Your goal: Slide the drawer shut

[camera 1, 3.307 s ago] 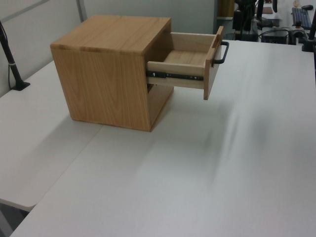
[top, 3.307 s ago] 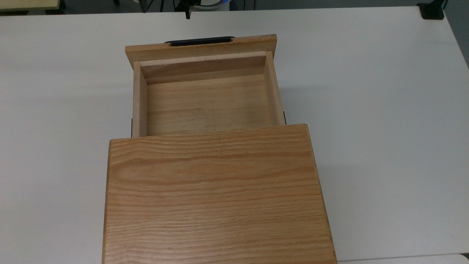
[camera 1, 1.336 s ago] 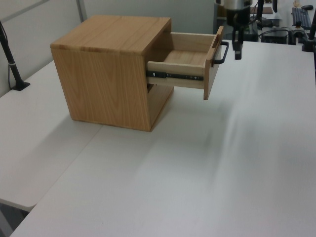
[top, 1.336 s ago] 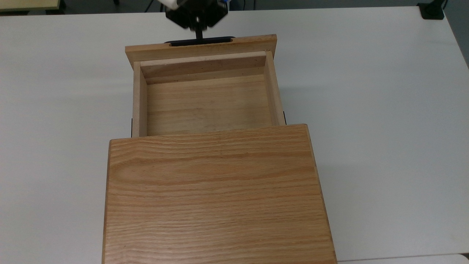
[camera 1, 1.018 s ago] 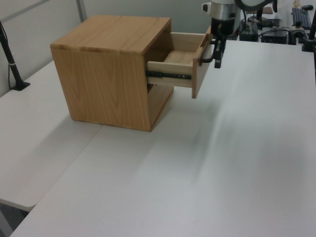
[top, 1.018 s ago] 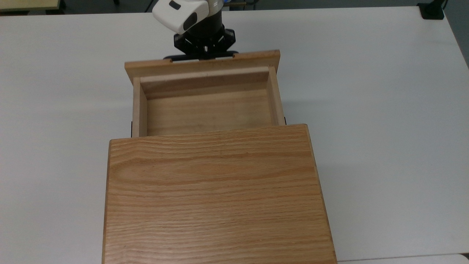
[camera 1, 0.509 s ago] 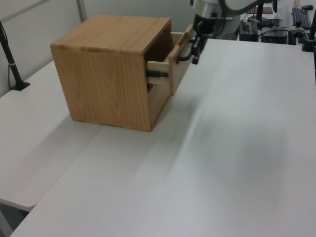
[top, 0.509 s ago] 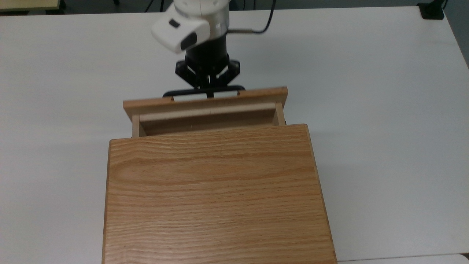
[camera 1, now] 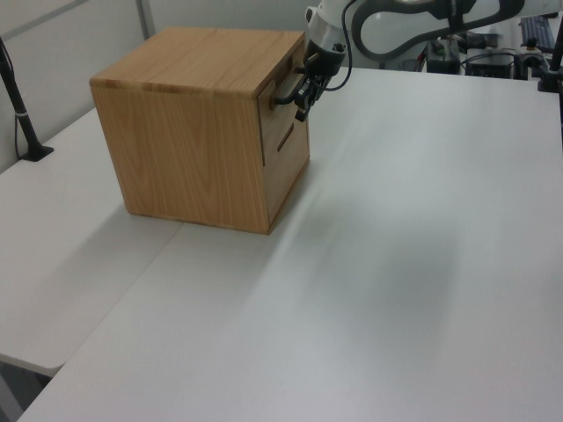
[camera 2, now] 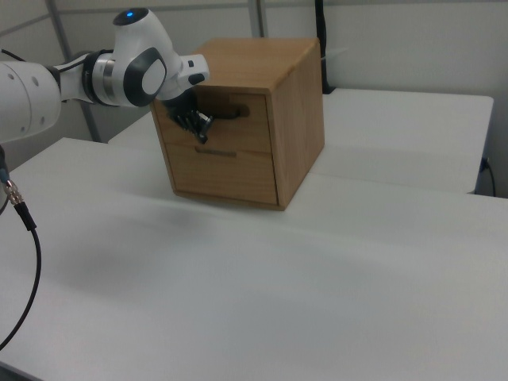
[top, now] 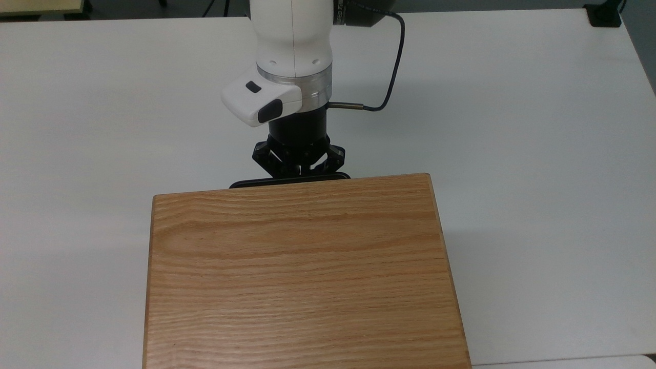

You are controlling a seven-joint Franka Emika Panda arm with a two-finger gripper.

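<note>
The drawer (camera 2: 248, 129) sits pushed fully into the oak cabinet (top: 302, 271), its front panel (camera 1: 283, 119) flush with the cabinet face. Its black bar handle (top: 251, 183) just peeks out past the cabinet's top edge in the top view. My gripper (top: 299, 171) is shut, holds nothing, and presses against the middle of the handle (camera 2: 232, 113). In the left view the gripper (camera 1: 303, 99) is at the handle (camera 1: 283, 93), high on the cabinet's front. From the right view the gripper (camera 2: 200, 127) points down across the handle.
The cabinet (camera 1: 193, 132) stands on a white table (top: 538, 154) with wide bare surface around it. A second front panel (camera 2: 226, 171) sits below the drawer. A dark cable (top: 394, 61) hangs off the arm. A black clamp post (camera 1: 22, 123) stands at the left view's left edge.
My gripper came down in front of the handle and pushed the drawer steadily into the cabinet. The drawer went from wide open to fully in.
</note>
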